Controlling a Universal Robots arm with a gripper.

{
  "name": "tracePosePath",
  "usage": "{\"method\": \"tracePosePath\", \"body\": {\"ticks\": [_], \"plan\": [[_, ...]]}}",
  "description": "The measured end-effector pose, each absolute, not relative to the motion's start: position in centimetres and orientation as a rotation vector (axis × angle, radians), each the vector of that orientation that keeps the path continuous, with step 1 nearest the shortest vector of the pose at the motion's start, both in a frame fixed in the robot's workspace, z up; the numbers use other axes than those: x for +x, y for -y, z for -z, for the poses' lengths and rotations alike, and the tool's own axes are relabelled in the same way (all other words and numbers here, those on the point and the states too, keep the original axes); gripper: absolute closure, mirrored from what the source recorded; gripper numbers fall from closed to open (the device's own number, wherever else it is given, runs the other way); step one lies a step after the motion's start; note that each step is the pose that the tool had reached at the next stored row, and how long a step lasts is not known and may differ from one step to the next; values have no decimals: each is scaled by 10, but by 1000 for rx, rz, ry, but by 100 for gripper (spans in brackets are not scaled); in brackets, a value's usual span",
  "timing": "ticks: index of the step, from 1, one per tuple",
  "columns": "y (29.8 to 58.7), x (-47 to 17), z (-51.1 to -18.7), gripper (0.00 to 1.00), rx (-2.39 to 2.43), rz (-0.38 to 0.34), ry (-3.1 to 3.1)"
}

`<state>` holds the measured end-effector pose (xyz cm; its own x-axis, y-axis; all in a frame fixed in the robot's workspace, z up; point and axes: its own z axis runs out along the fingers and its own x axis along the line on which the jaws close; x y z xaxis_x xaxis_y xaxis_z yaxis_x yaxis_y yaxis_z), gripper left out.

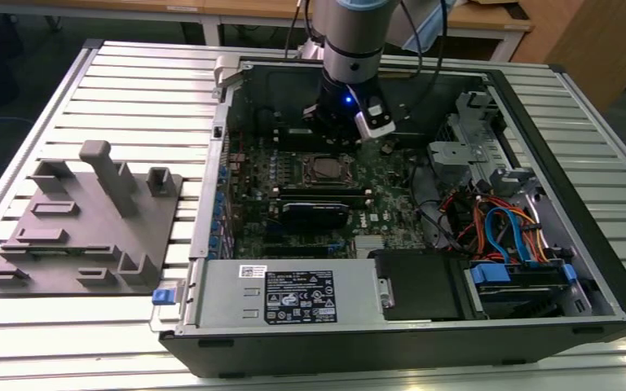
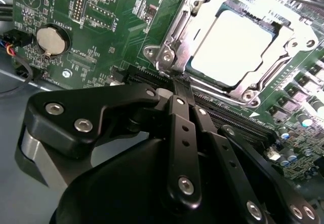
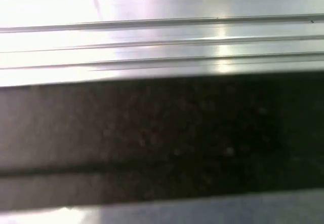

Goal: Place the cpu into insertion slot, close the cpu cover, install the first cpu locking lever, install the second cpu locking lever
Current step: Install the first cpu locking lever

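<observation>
The cpu (image 2: pixel 234 45) lies in the insertion slot (image 1: pixel 322 169) on the green motherboard, its pale metal top glaring bright. The silver cpu cover (image 2: pixel 276 69) lies flat around it, framing the chip. A silver latch piece (image 2: pixel 167 57) sits at the socket corner closest to my fingertips. In the second wrist view my gripper (image 2: pixel 180 84) is shut with nothing between its black fingers (image 2: pixel 181 127), and its tip hovers just off that corner. In the exterior view the gripper (image 1: pixel 337 134) hangs inside the open computer case, just behind the socket.
The case walls (image 1: pixel 226 122) close in around the board. Black memory sticks (image 1: pixel 315 195) lie just in front of the socket. A coin battery (image 2: pixel 52 40) sits on the board. Cables and drive bays (image 1: pixel 509 236) are on the exterior view's right, a grey fixture (image 1: pixel 85 220) on the slatted table (image 3: pixel 162 31) on its left.
</observation>
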<state>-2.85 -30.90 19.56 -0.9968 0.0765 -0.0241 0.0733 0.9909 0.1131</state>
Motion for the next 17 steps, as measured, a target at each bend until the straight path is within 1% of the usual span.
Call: {"method": "tracePosePath", "body": {"ticks": [6,17], "plan": [[309,-28,-196,90,118,-217,-3104],[309,-29,-195,90,118,-229,-3104]]}}
